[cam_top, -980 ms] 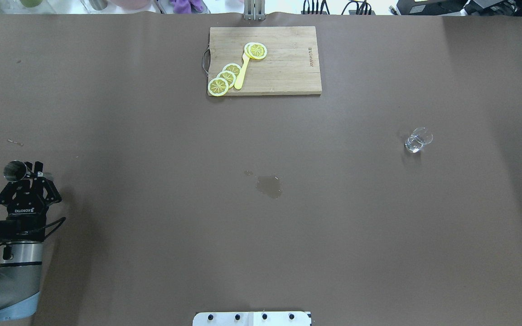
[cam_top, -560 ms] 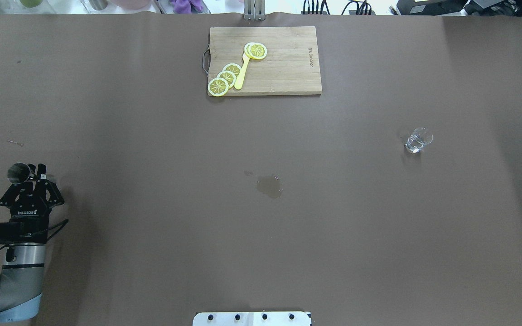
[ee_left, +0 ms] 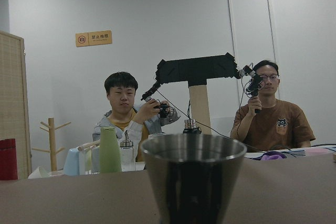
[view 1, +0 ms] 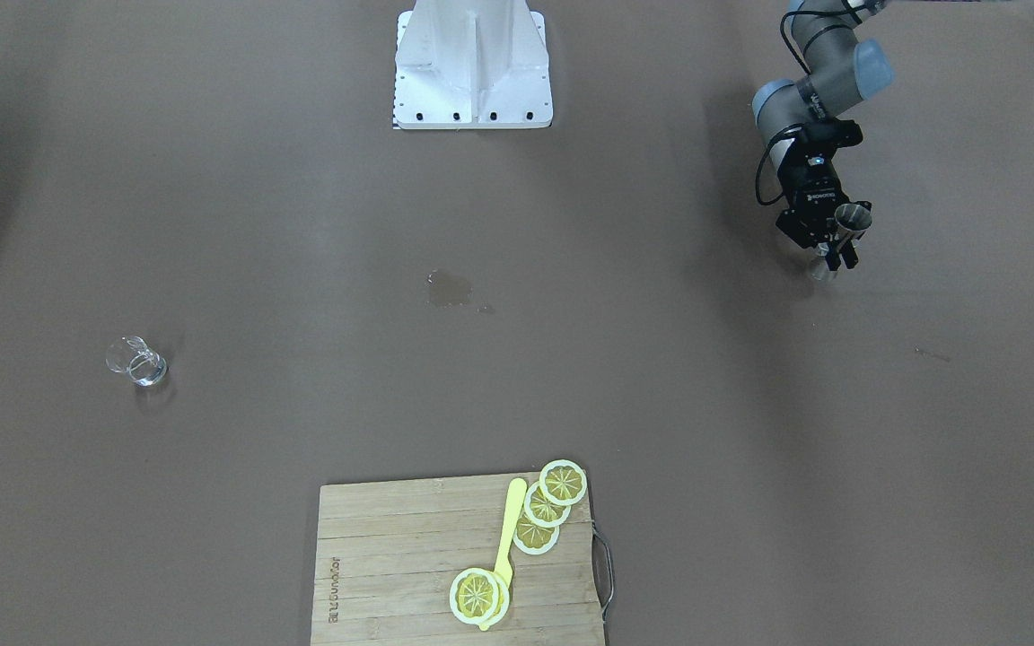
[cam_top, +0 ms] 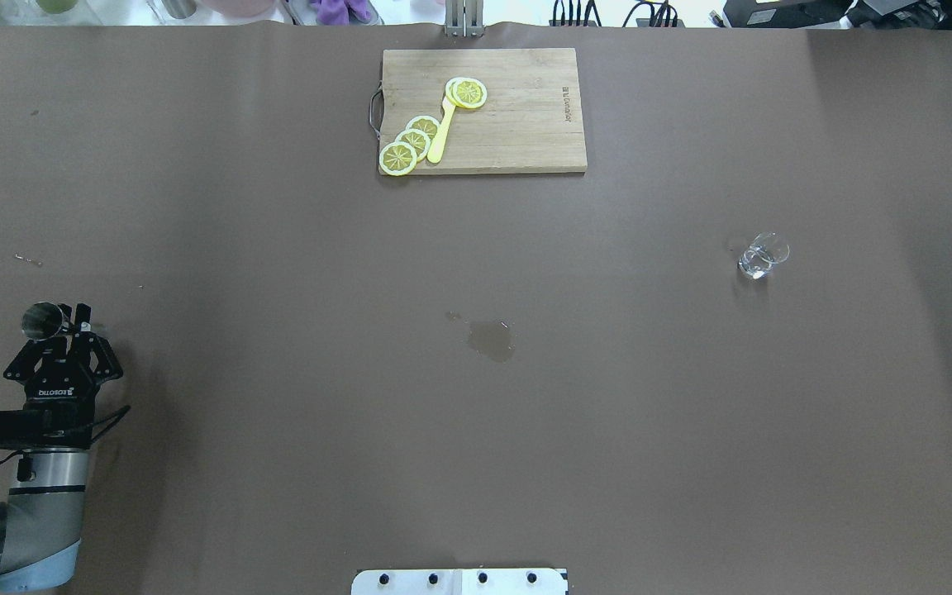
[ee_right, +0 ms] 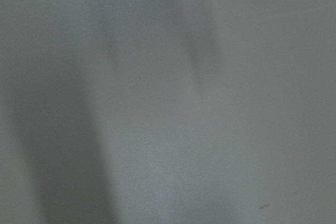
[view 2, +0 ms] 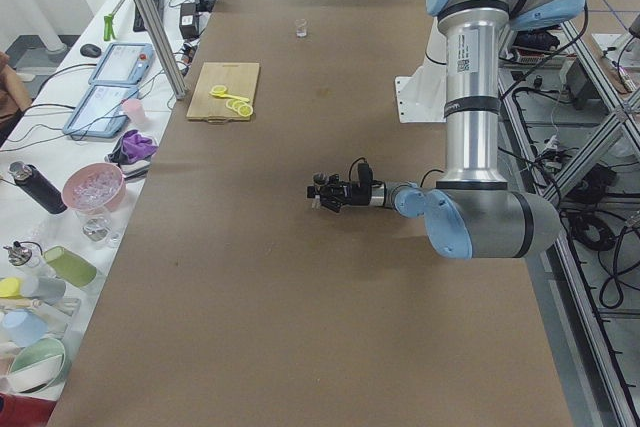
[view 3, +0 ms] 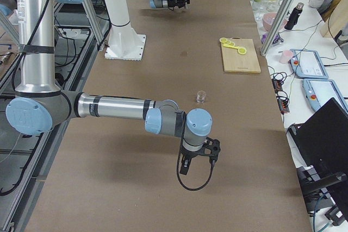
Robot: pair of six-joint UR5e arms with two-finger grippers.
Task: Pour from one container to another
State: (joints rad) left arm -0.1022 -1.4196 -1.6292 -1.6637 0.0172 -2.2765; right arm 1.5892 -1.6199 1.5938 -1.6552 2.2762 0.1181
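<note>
1. Left wrist-mounted view: the steel cup (ee_left: 193, 177) stands upright, dead centre ahead of the fingers, with its rim level. I cannot tell what it holds.
2. In the overhead view, the left gripper (cam_top: 73, 319) has its fingers (cam_top: 83, 314) drawn in narrowly about the cup's middle. It holds the cup clear of the table (cam_top: 278, 454).
3. The small glass (cam_top: 763, 254), the likely receiver, stands well apart from those fingers, far across on the robot's right.
4. A wet patch (cam_top: 492, 340) lies roughly between the fingers and the glass. The cutting board (cam_top: 517, 124) with lemon slices (cam_top: 410, 142) sits well beyond, off that line.
5. The right gripper (view 3: 197, 161) shows only in a side view, with its fingers wide apart.
6. Judged step: the cup is lifted and the pour has not begun. The next move calls for a long, level carry to the glass. The rim should stop just above it before the cup tilts.
</note>
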